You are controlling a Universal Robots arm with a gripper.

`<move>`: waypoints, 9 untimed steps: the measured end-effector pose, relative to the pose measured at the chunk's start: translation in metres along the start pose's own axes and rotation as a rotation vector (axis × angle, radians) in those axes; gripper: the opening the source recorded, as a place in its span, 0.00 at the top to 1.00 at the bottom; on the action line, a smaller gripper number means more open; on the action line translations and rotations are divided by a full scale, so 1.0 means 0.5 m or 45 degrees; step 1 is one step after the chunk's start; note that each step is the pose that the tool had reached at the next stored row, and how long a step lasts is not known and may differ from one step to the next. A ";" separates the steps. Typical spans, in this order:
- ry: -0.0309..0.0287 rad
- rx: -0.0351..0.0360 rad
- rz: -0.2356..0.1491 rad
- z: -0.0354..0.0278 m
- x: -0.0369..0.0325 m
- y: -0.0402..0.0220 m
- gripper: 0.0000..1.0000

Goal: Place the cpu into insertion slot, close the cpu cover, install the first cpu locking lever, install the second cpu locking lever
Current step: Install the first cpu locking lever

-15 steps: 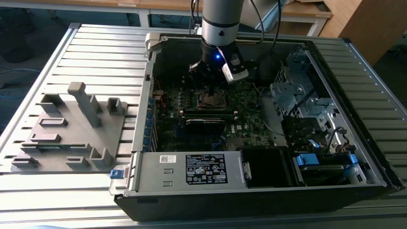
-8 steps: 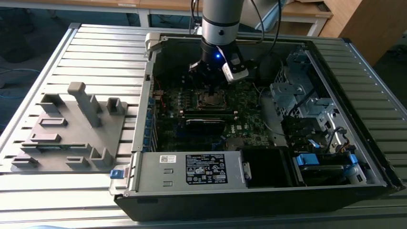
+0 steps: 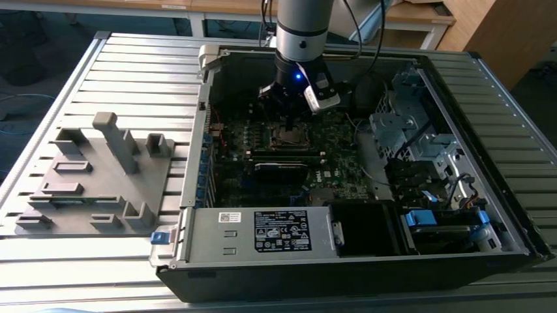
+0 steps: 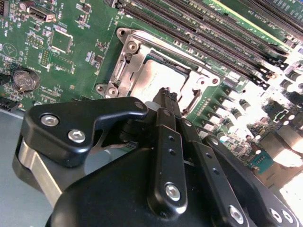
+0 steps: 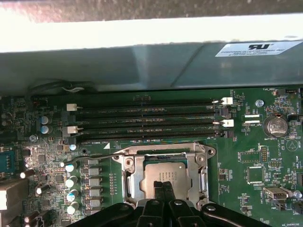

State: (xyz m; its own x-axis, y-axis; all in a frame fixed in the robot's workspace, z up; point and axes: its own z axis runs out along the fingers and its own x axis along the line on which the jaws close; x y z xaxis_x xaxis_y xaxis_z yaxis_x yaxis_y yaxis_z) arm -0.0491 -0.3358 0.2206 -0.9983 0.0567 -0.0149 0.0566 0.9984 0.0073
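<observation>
An open computer case (image 3: pixel 487 163) sits on the bench (image 3: pixel 130 72), with a moulded fixture (image 3: pixel 96 176) at the exterior view's left. Inside, on the motherboard (image 5: pixel 246 156), the cpu (image 5: pixel 161 172) lies framed by the cpu cover (image 5: pixel 163 155), 4 memory slots (image 5: pixel 147 118) just beside it and the tool (image 5: pixel 163 185) directly above.

I see the open computer case (image 3: pixel 366 280) sitting on a grey bench (image 3: pixel 130 72) of ribbed metal slats, which runs out past the case on every side. Beside the case, toward the exterior view's left, a grey holder block (image 3: pixel 96 189) rests on the slats. Beyond the case stand wooden desks (image 3: pixel 226 6) on pale legs, with a wooden cabinet (image 3: pixel 509 36) near them. The floor (image 3: pixel 44 39) there is dark. Light glares off the slats around the case.
</observation>
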 end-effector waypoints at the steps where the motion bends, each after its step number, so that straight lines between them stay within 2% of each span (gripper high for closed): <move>1: 0.0000 -0.0001 0.000 0.000 0.000 0.000 0.89; 5: 0.0000 0.0001 0.000 0.000 0.001 0.000 0.89; 9: 0.0001 0.0001 0.000 0.000 0.008 0.000 0.89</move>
State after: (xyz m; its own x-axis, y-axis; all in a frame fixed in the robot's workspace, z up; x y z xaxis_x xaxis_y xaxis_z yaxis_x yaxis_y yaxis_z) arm -0.0533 -0.3357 0.2205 -0.9983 0.0567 -0.0149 0.0566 0.9984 0.0072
